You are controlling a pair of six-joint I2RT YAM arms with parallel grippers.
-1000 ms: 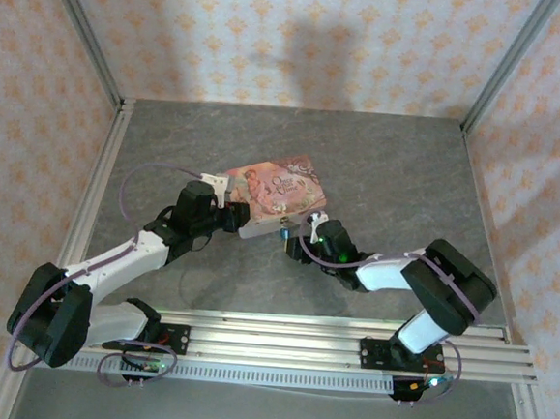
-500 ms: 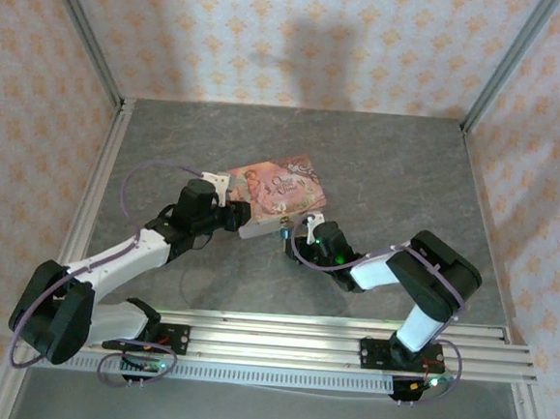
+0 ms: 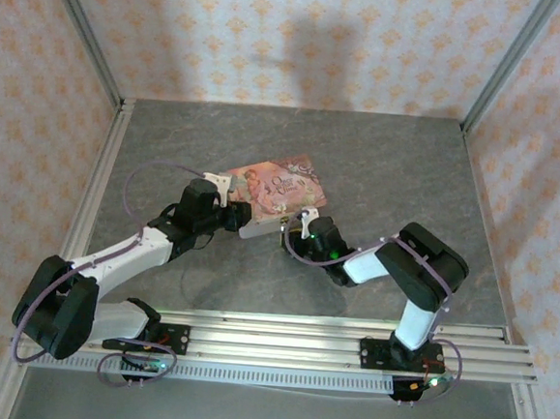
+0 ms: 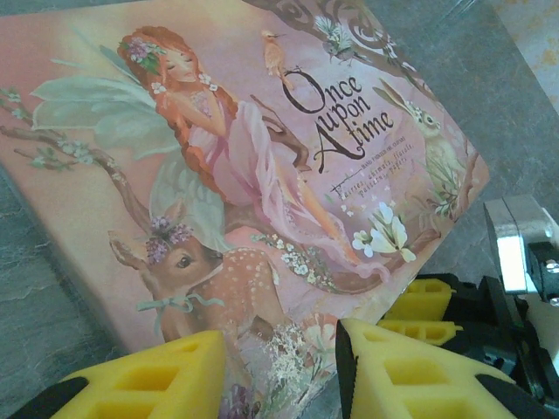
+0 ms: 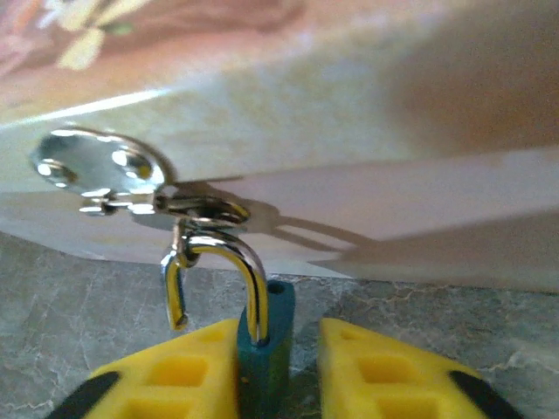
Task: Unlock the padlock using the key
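Now | right claw (image 5: pixel 279 336) apart around padlock (image 5: pixel 265 362), body cut off | left claw (image 4: pixel 279 349) at pink box (image 4: pixel 218 175), grip unclear

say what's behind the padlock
The pale side of the box and its metal hasp, with the padlock hooked through it. The right gripper covers the table either side.

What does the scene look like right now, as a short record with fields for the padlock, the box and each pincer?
Padlock: blue body, hooked through the metal hasp on the box's side
Shackle: one leg looks free of the body
Box: pink, illustrated, flat on the table
Right pincer: open, fingers either side of the padlock body, gap on one side
Left pincer: straddles a corner of the box; grip unclear
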